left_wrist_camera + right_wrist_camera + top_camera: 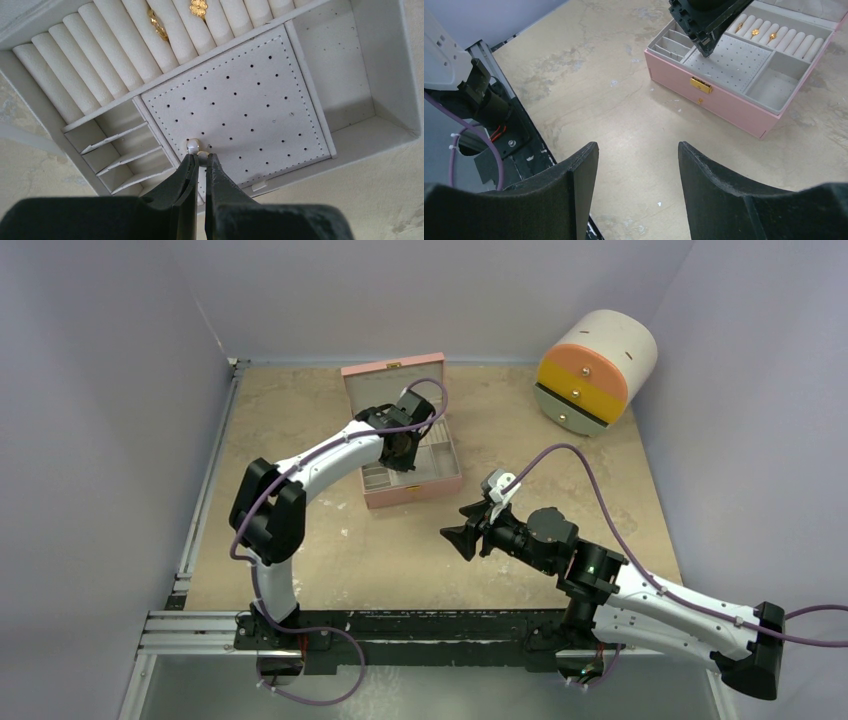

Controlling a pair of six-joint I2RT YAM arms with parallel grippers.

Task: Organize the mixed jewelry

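Note:
The pink jewelry box (412,491) lies open on the table. My left gripper (201,158) reaches into it and is shut on a small pale round stud (203,157) at the near edge of the white perforated panel (250,100). A second, similar stud (192,146) sits in the panel just beside the tips. Three gold rings (158,25) rest in the padded ring rolls, one with a clover top (198,7). My right gripper (462,538) hovers open over bare table, well short of the box (724,102), with nothing between its fingers (584,165).
A cylindrical drawer unit (596,370) with orange and yellow fronts lies on its side at the back right. Grey walls close in the table on three sides. A metal rail (205,625) runs along the near edge.

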